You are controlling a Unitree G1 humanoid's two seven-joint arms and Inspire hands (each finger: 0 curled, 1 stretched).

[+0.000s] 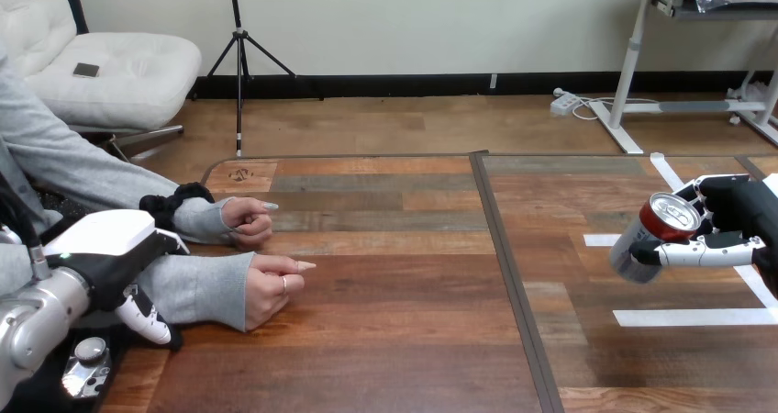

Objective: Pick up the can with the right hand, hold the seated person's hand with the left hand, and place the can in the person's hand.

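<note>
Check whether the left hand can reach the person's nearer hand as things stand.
Probably yes. The left hand is beside that arm's sleeve, and the person's nearer hand rests on the table just ahead, with nothing between them.

From my station I see a bright, even light, and it seems to fall from above. The top of the can catches a small white glint. Under the can a soft, wide shadow lies on the wooden table. The person's nearer hand gives only a thin, pale shadow on the boards. The white shell of the left hand looks very bright, almost washed out.
</note>
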